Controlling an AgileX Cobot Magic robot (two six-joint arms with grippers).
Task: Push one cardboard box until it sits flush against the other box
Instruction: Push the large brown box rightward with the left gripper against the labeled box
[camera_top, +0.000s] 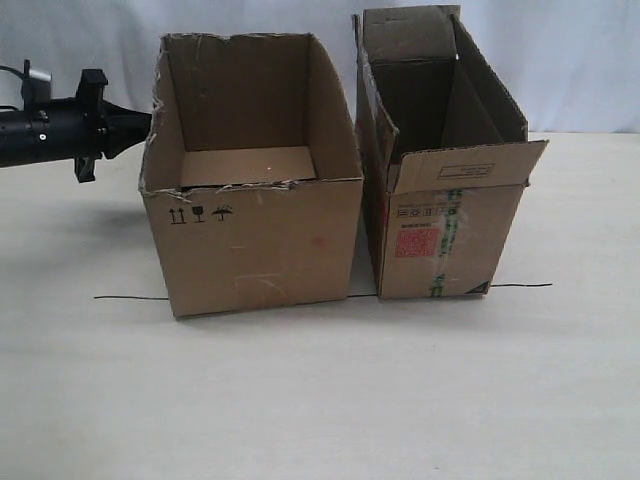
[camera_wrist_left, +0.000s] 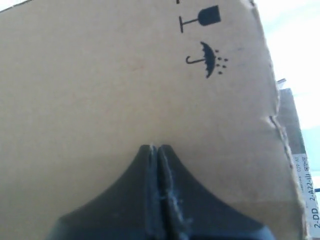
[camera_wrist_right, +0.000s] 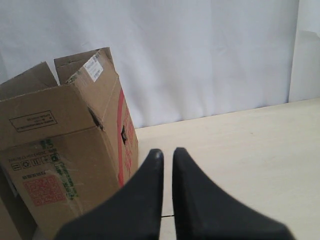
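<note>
Left gripper (camera_wrist_left: 156, 148): both black fingers (camera_wrist_left: 125, 200) are pressed together with no gap between them, and the tips lie against a side wall of the cardboard box (camera_wrist_left: 100, 90). That plain brown wall fills nearly the whole view. It carries a black printed glass symbol (camera_wrist_left: 201, 18) and an umbrella symbol (camera_wrist_left: 209, 59). One edge of the wall is ragged and torn. Past that edge, a sliver of the other box (camera_wrist_left: 286, 117) shows with a white printed label (camera_wrist_left: 306, 192). The counter is visible at the right.

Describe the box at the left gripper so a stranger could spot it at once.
On the pale table, two boxes stand side by side along a black line. The cardboard box is the one on the exterior view's left, beside the left gripper. It is wider and lower than the other box, with a ragged flapless rim and no red label.
</note>
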